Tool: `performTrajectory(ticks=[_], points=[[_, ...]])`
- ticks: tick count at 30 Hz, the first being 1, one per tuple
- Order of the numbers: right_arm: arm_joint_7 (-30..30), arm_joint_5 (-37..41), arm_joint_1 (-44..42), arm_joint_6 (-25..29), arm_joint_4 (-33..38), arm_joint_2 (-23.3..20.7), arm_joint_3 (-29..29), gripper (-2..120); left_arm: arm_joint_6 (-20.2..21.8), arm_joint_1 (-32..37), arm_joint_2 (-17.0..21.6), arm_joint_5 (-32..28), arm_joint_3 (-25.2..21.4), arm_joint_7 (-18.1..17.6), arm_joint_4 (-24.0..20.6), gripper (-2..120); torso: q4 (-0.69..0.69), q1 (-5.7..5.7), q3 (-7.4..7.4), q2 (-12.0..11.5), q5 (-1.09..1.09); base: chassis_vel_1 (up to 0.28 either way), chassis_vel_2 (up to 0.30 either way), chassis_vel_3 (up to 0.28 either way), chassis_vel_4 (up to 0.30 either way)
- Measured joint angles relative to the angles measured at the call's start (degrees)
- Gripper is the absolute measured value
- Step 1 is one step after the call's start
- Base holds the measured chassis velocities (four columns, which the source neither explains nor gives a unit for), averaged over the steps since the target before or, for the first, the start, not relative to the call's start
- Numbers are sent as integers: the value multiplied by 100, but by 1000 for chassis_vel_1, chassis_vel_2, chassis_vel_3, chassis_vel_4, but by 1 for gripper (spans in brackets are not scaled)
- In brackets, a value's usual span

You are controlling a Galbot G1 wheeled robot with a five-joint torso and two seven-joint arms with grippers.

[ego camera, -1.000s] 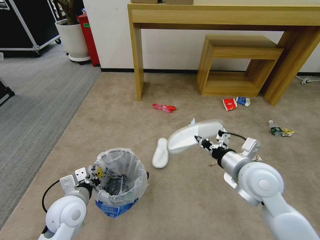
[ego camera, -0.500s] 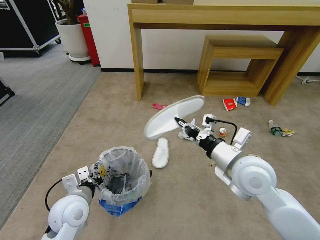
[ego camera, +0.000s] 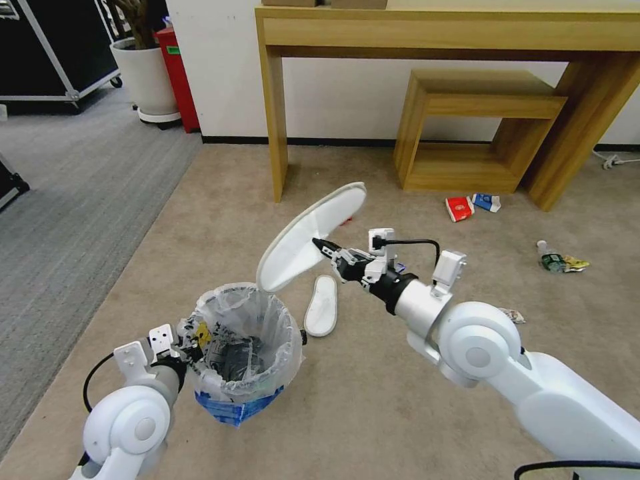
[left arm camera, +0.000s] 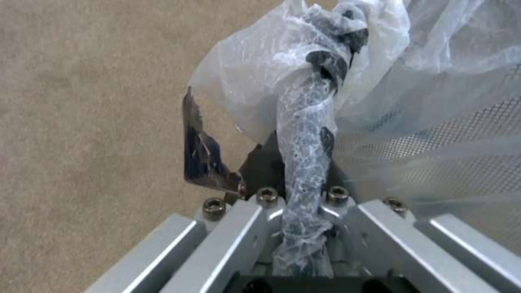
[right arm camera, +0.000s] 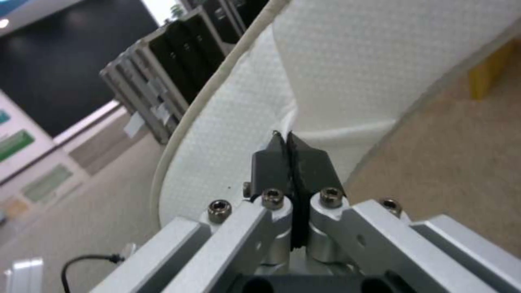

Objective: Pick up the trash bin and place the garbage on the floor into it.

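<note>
While pinched in right tool [ego camera: 319, 244], slipper [ego camera: 310, 230] overhangs trash bin [ego camera: 243, 347].

Probably office: carpet [ego camera: 220, 220], flight cases [ego camera: 53, 47].

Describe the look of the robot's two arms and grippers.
Both arms are glossy white with round joint housings and silver wrist cuffs. The left gripper and right gripper have dark fingers on grey metal brackets with hex bolts. A black cable loops at each wrist, beside a white boxy module.
</note>
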Motion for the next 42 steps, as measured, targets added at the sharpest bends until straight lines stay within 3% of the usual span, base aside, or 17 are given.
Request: performTrajectory(ticks=[6,13,34,42], points=[[-259,-282,737,209,-333,162,-883,0,0,8,17,-42,-20,0,-82,0,0,0,0,0,0,0,0,0,0],[-475,-702,1195,282,-649,307,-1529,0,1,-45,-18,-50,16,-1,-81,0,0,0,0,0,0,0,0,0,0],[-770,-1815,1974,267,-1143,257,-2670,0,-13,-52,-103,-51,-40,4,-110,0,0,0,0,0,1,0,0,0,0],[-1222,-3212,2324,456,-1324,275,-2951,0,-18,-51,-189,-9,-34,13,-111,0,0,0,0,0,1,0,0,0,0]])
